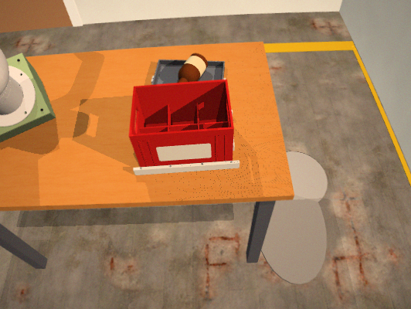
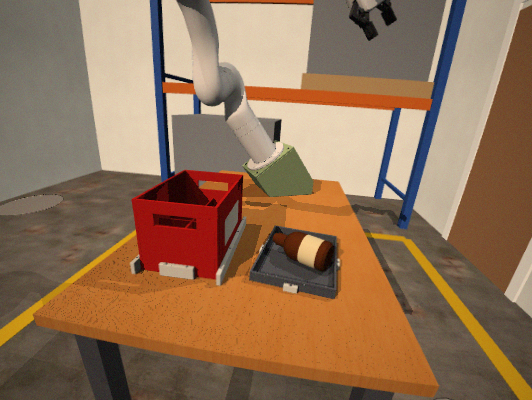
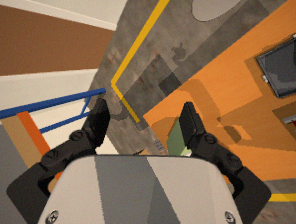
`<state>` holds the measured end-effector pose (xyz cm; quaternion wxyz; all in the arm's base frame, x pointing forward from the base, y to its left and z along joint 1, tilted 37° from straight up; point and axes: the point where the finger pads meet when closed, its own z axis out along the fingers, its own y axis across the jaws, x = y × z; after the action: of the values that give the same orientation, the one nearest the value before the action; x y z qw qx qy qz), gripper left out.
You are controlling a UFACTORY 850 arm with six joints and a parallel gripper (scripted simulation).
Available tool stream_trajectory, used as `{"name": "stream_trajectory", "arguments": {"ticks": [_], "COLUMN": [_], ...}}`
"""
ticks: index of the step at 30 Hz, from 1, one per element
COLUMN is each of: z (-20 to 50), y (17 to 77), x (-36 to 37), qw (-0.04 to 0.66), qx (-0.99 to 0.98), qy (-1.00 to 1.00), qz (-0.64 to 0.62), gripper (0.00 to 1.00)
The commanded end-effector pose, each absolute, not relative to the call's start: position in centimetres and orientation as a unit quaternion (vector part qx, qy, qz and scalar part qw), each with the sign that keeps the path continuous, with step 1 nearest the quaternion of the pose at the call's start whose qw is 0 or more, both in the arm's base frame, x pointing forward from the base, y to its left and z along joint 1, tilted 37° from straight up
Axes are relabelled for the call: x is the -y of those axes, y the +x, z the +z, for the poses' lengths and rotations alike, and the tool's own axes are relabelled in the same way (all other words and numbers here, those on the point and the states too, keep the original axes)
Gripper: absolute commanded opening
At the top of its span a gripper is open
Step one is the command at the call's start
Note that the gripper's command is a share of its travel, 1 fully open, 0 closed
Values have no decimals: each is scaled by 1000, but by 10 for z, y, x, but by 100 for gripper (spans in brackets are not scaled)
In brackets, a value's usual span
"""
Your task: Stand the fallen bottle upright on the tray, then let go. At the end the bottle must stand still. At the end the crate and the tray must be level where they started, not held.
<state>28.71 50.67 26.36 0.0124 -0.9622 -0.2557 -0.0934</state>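
A brown bottle (image 2: pixel 306 250) with a cream label lies on its side in the dark grey tray (image 2: pixel 297 267). It also shows in the top view (image 1: pixel 193 67), lying across the tray behind the red crate (image 1: pixel 182 123). The crate (image 2: pixel 187 230) stands on the table to the left of the tray. My gripper (image 2: pixel 372 19) is open and empty, high above the table near the top of the exterior view. In the wrist view its fingers stand wide apart, with a corner of the tray (image 3: pixel 280 67) at the right edge.
The arm's green base block (image 2: pixel 279 172) sits at the far end of the orange table. A blue and orange shelf rack (image 2: pixel 300 95) stands behind the table. White stop strips (image 1: pixel 186 168) lie along the crate's foot. Yellow floor lines run around the table.
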Motion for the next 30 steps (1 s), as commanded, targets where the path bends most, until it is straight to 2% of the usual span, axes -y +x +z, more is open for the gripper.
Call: {"name": "stream_trajectory", "arguments": {"ticks": [1, 4, 6, 17, 21, 22, 30], "z": [243, 239, 224, 184, 179, 169, 147], "y": [334, 344, 376, 458, 467, 485, 519], "x": [-472, -463, -430, -316, -300, -265, -178], "qw": [-32, -42, -77, -177, -190, -215, -269], "qx": [272, 276, 289, 332, 337, 350, 381], "qy": [-957, -955, -949, -924, -920, -911, -885], "qz": [-99, -99, -96, -67, -61, -48, -8], "gripper": [100, 100, 100, 100, 100, 100, 100]}}
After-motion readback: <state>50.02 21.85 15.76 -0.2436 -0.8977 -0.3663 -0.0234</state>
